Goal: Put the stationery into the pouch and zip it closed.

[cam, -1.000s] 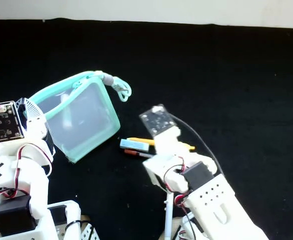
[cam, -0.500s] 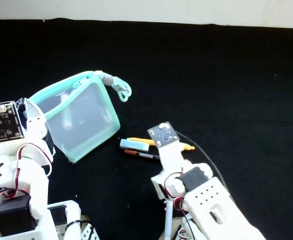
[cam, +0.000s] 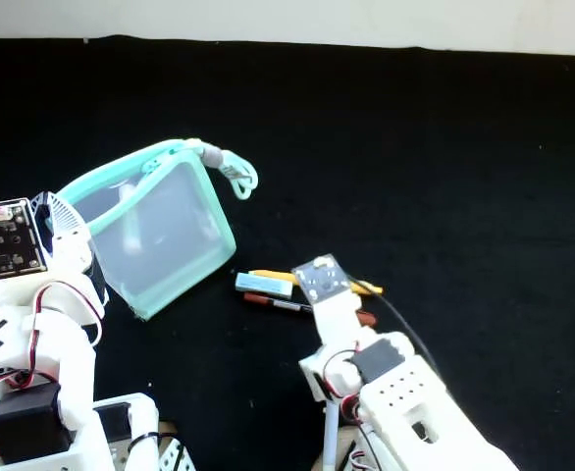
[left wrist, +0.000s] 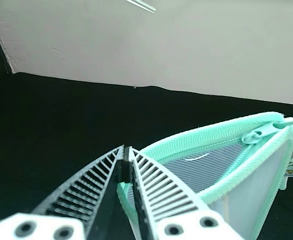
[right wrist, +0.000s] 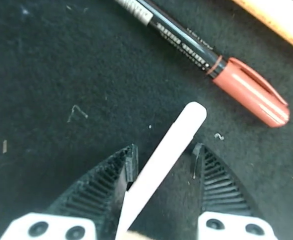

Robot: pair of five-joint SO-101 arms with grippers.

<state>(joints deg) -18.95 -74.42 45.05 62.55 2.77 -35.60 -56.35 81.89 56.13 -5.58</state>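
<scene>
Mint-green translucent pouch (cam: pixel 165 231) at left sat pinched by the left gripper (left wrist: pixel 125 151); right gripper (right wrist: pixel 164 149) gaped near a red-capped black marker (right wrist: pixel 204 57), partly hidden.

One mint pouch (cam: pixel 160 231). Three loose pieces of stationery on the table (cam: pixel 464 147) — one pale blue block (cam: pixel 264 285), one yellow pen (cam: pixel 266 274), one red-capped marker (right wrist: pixel 246 92). One white stick (right wrist: pixel 176 132). Two tools — left tool (left wrist: pixel 126 165), right tool (right wrist: pixel 165 149).
</scene>
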